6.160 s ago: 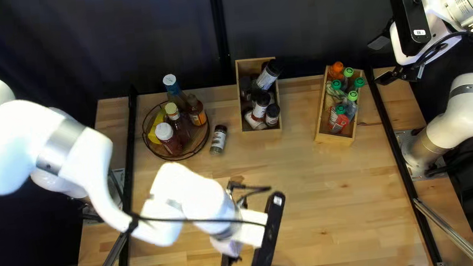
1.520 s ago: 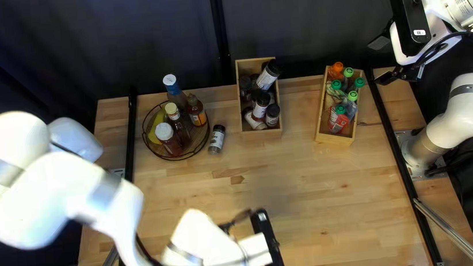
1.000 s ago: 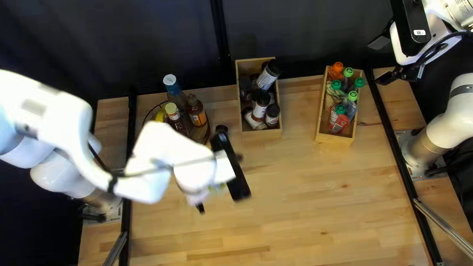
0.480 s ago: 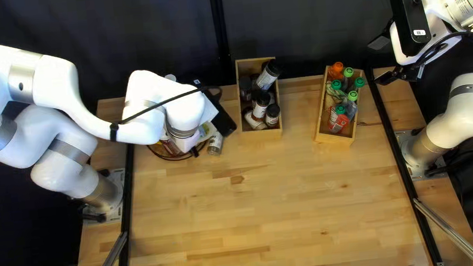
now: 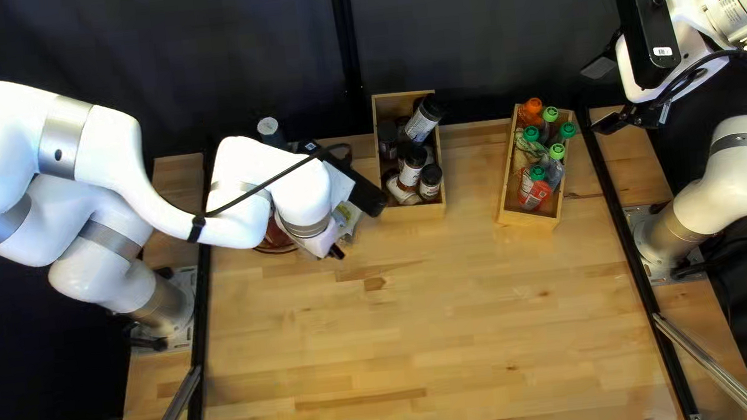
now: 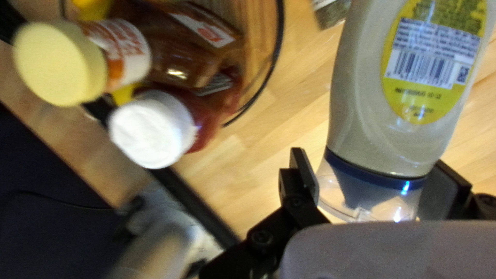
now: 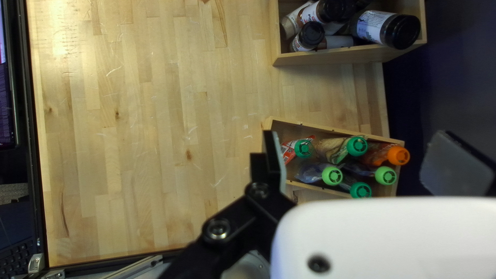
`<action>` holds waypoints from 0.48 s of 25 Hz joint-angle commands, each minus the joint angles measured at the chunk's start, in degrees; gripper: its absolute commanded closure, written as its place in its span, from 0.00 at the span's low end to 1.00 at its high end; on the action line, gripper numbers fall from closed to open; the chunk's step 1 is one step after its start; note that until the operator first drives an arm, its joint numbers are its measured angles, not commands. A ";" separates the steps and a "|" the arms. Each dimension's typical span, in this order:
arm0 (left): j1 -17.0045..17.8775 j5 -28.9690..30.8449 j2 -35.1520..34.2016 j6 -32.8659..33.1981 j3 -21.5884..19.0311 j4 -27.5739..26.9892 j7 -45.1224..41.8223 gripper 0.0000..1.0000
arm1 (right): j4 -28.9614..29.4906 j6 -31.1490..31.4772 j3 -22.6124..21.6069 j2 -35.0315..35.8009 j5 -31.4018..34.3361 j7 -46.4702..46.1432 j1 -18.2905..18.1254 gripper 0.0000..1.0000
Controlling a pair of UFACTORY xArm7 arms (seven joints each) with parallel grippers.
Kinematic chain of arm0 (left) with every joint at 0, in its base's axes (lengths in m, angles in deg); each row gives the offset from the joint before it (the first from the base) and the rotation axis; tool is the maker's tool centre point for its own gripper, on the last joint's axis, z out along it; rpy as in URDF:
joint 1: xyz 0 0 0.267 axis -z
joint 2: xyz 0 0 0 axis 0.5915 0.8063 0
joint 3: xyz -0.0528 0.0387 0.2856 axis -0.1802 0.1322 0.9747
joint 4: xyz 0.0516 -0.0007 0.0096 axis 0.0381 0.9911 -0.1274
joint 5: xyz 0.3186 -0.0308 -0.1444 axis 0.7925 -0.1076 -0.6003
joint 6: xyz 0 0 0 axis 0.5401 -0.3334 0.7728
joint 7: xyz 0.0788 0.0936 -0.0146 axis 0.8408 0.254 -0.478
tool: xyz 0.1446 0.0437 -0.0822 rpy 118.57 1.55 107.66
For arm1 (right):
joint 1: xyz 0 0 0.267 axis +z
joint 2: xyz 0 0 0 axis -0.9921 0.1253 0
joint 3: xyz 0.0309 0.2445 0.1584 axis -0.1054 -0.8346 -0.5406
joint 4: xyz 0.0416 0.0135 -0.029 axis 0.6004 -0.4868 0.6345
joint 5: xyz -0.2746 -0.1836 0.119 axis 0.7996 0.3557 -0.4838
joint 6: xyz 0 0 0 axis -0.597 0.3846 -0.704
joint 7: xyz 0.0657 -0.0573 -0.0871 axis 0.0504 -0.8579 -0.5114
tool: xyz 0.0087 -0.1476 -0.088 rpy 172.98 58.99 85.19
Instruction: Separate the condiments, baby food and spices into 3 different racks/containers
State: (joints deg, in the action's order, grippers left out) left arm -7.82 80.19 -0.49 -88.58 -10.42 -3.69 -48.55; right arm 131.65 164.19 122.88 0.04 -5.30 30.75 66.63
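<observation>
1. Clock directions take twelve as the table's far edge. The left gripper (image 6: 373, 186) is clamped on the clear cap of a squeeze bottle (image 6: 398, 103); the right gripper's (image 7: 361, 163) fingers stand apart, holding nothing.
2. With only the cap pinched, the heavy body could twist, or the cap could pop off.
3. Swinging toward nine o'clock, the bottle could topple the white-capped bottle (image 6: 153, 129) or catch the wire basket (image 6: 279, 36), which looks crowded.
4. The spice jar (image 6: 331, 13) lies near the bottle's body and could get knocked.
5. The squeeze bottle's cap sits between the fingers, its body reaching roughly toward one o'clock; the basket lies at about nine.
</observation>
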 commanded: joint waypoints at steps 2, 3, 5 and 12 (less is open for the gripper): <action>-1.10 -2.26 2.27 -0.36 -0.34 -1.56 -11.91 1.00 | 0.00 0.00 0.00 0.00 0.00 0.00 0.00 0.00; -1.52 -2.57 2.39 0.32 -0.04 -1.13 -13.57 1.00 | 0.00 0.00 0.00 0.00 0.00 0.00 0.00 0.00; -2.37 -2.58 2.33 2.54 0.56 0.83 -16.01 1.00 | 0.00 0.00 0.00 0.00 0.00 0.00 0.00 0.00; -5.03 -2.38 1.79 9.09 2.84 5.98 -19.46 1.00 | 0.00 0.00 0.00 0.00 0.00 0.00 0.00 0.00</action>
State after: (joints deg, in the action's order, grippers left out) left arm -12.13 77.89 1.31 -81.08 -8.29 1.13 -67.37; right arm 131.65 164.19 122.88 0.04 -5.30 30.75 66.63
